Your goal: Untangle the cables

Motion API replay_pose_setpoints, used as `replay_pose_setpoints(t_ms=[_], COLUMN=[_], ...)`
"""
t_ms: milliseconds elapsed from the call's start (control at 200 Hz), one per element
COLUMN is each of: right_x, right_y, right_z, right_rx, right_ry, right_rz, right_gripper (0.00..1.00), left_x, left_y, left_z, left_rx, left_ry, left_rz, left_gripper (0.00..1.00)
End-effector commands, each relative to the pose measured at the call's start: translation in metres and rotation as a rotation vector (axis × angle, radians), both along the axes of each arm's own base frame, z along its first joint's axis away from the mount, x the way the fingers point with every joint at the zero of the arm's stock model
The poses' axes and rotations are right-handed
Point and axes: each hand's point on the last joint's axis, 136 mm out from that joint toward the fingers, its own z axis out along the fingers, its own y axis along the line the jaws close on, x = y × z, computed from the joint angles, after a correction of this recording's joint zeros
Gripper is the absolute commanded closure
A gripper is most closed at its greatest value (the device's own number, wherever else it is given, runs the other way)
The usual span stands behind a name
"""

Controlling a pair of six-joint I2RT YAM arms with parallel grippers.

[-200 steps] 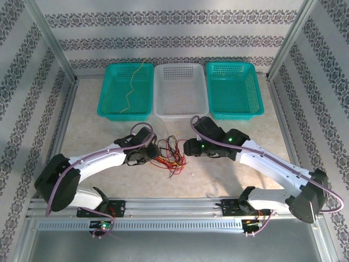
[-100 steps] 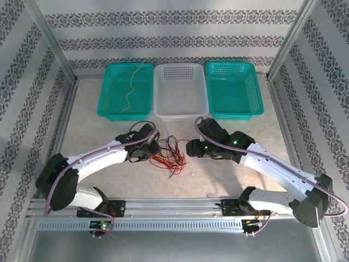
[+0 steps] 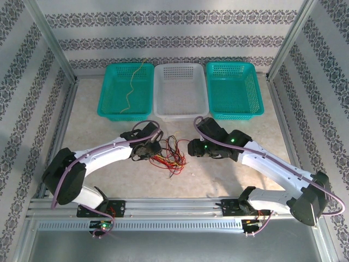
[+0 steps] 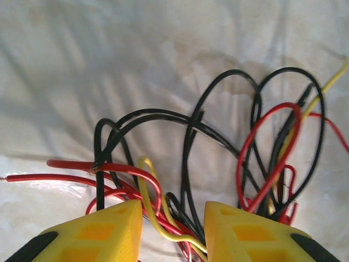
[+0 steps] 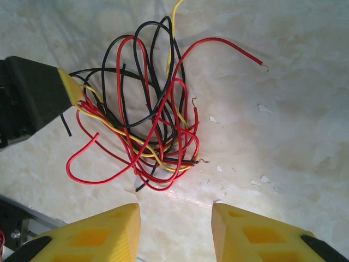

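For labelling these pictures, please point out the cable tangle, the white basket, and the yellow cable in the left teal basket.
cable tangle [image 3: 170,155], top external view, middle of the bundle.
white basket [image 3: 180,90], top external view, its bare floor.
yellow cable [image 3: 130,87], top external view, its middle stretch.

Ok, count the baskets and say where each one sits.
3, in a row at the table's far edge: left teal basket, holding a yellow cable; white basket in the middle; right teal basket. None looks hidden.
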Motion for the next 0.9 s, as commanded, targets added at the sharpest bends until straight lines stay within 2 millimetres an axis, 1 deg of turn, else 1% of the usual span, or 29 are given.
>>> replay_pose_setpoints(t_ms=[0,85,195,240,310,365,395,460,535,580,660,705,770,894], right_x=[0.005,0.005,0.005,0.005,0.005,0.005,0.005,0.004,0.005,0.006,0.007,0.01,0.012,0.022], right_y=[0.0,0.001,0.0,0.0,-0.001,-0.001,-0.002,-0.002,-0.001,0.0,0.005,0.008,0.014,0.027], right_z=[0.008,0.008,0.009,0.009,0.01,0.01,0.011,0.011,0.01,0.01,0.009,0.01,0.013,0.026], right_rx=[0.003,0.003,0.003,0.002,0.002,0.001,0.002,0.002,0.003,0.007,0.018,0.029,0.047,0.083], right_ry=[-0.013,-0.008,-0.009,-0.009,-0.01,-0.01,-0.011,-0.011,-0.012,-0.01,-0.006,-0.007,-0.009,-0.027], right_rz=[-0.001,0.001,0.0,0.0,0.0,0.002,0.001,0.004,0.001,0.002,0.004,0.006,0.013,0.022], right_gripper=[0.6,0.61,0.62,0.63,0.64,0.65,0.65,0.65,0.64,0.61,0.52,0.49,0.46,0.41], left_x=[0.005,0.006,0.006,0.006,0.006,0.007,0.007,0.008,0.012,0.014,0.016,0.017,0.016,0.013], left_y=[-0.004,-0.004,-0.005,-0.006,-0.005,-0.006,-0.007,-0.009,-0.014,-0.019,-0.029,-0.034,-0.04,-0.057], left_z=[0.0,-0.006,-0.016,-0.017,-0.017,-0.012,-0.009,0.004,0.024,0.037,0.06,0.071,0.086,0.114], left_rx=[-0.016,0.001,0.002,-0.002,-0.004,-0.01,-0.013,-0.018,-0.049,-0.08,-0.151,-0.188,-0.236,-0.314], left_ry=[0.0,0.018,0.044,0.043,0.04,0.033,0.028,0.008,-0.045,-0.08,-0.14,-0.166,-0.19,-0.235], left_rz=[0.03,0.023,0.028,0.032,0.038,0.035,0.028,0.009,-0.022,-0.043,-0.078,-0.094,-0.118,-0.197], left_gripper=[0.65,0.67,0.72,0.75,0.8,0.85,0.85,0.86,0.86,0.92,1.0,1.0,1.0,1.0])
